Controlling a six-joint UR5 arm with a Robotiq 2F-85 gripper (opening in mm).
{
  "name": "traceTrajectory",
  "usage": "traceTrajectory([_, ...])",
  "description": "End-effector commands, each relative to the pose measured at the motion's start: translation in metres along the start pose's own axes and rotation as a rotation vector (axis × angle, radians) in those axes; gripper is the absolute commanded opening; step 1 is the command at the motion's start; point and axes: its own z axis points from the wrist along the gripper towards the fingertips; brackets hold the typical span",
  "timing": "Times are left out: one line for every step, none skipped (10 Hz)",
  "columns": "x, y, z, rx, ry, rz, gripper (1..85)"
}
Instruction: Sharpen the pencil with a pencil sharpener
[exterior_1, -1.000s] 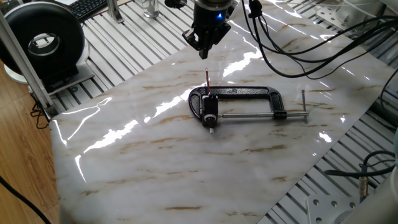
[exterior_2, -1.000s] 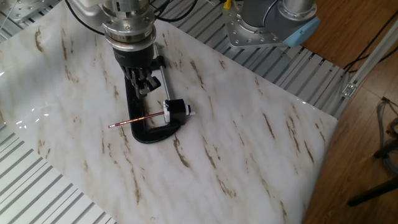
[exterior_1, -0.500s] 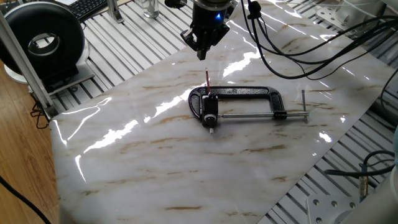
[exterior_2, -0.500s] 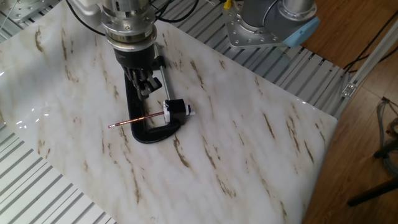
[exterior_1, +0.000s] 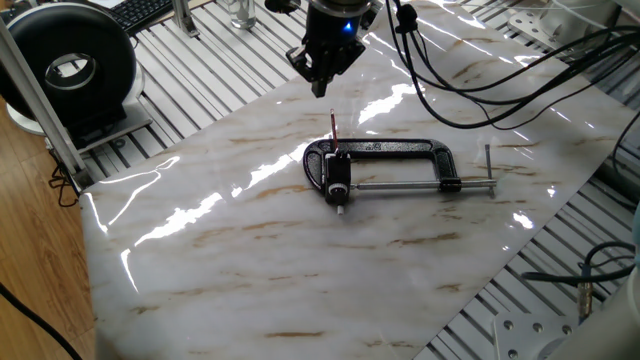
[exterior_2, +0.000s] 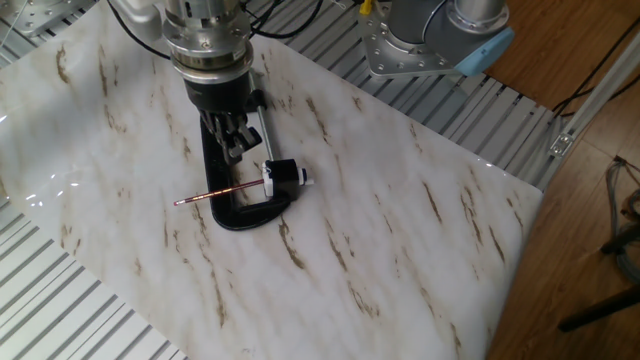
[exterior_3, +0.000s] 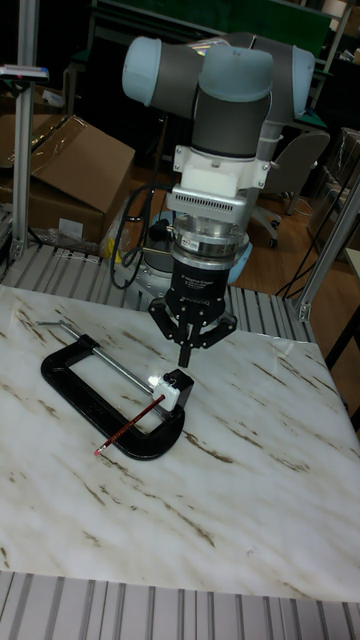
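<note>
The pencil (exterior_1: 334, 130) is a thin dark-red stick with one end pushed into the pencil sharpener (exterior_1: 338, 180). That sharpener is a small black block with a white tip, held between the frame and screw of a black C-clamp (exterior_1: 400, 152). In the other fixed view the pencil (exterior_2: 215, 194) lies across the clamp's bend, sticking out from the sharpener (exterior_2: 282, 175). My gripper (exterior_1: 320, 88) hangs above the table, over the clamp, fingers together with nothing in them. In the tall view the gripper (exterior_3: 185, 356) hovers just above the sharpener (exterior_3: 178, 386) and the pencil (exterior_3: 130, 425).
The clamp's silver screw rod (exterior_1: 420, 185) runs right to a crossbar handle. All of this rests on a marble slab (exterior_1: 250, 250). A black round device (exterior_1: 70, 65) stands at the far left, and cables (exterior_1: 500, 80) trail at the right. The robot base (exterior_2: 440, 40) sits beyond the slab.
My gripper has drifted slightly sideways. The pencil, the sharpener and the clamp have not moved.
</note>
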Motion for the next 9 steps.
traceTrajectory([-0.002, 0.003, 0.004, -0.014, 0.004, -0.001, 1.0])
traceTrajectory([-0.006, 0.005, 0.010, -0.019, 0.002, -0.003, 1.0])
traceTrajectory([-0.009, 0.005, 0.017, -0.019, 0.001, -0.005, 1.0])
traceTrajectory([-0.012, 0.003, 0.021, -0.011, -0.006, -0.009, 1.0])
traceTrajectory([-0.017, 0.002, 0.029, -0.007, -0.015, -0.017, 1.0])
traceTrajectory([-0.026, -0.001, 0.042, 0.003, -0.031, -0.029, 1.0])
traceTrajectory([-0.034, -0.001, 0.059, 0.003, -0.047, -0.034, 1.0])
traceTrajectory([-0.039, -0.003, 0.069, 0.007, -0.058, -0.041, 1.0])
traceTrajectory([-0.043, -0.006, 0.075, 0.008, -0.061, -0.047, 1.0])
